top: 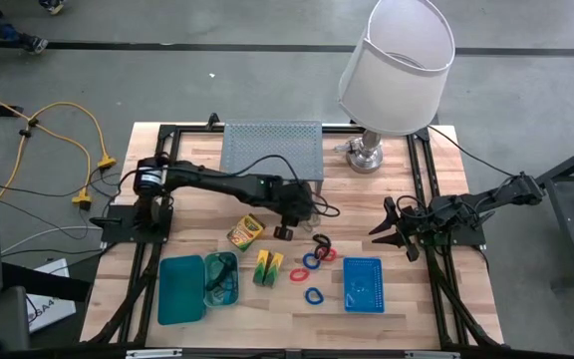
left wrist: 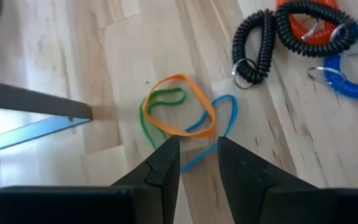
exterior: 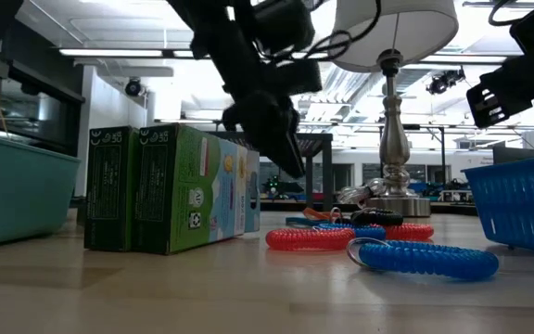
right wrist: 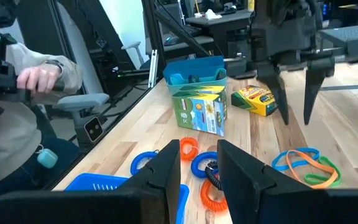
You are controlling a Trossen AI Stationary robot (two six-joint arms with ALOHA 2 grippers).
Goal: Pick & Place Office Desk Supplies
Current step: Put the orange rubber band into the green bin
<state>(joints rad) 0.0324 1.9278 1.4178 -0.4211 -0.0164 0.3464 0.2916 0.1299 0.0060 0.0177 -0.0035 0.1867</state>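
My left gripper stands open just above three thin rubber bands, orange, green and blue, that lie flat on the wood; it touches nothing. In the right wrist view the left gripper points down over these rubber bands. Black, red and blue coiled band loops lie close by. The crayon box lies flat near the left gripper. Two yellow-green blocks stand upright on the table. My right gripper waits open at the right edge.
Two teal trays sit at the near left and a blue mesh basket at the near right. A grey perforated riser and a white-shaded lamp stand at the back. A seated person is beyond the table.
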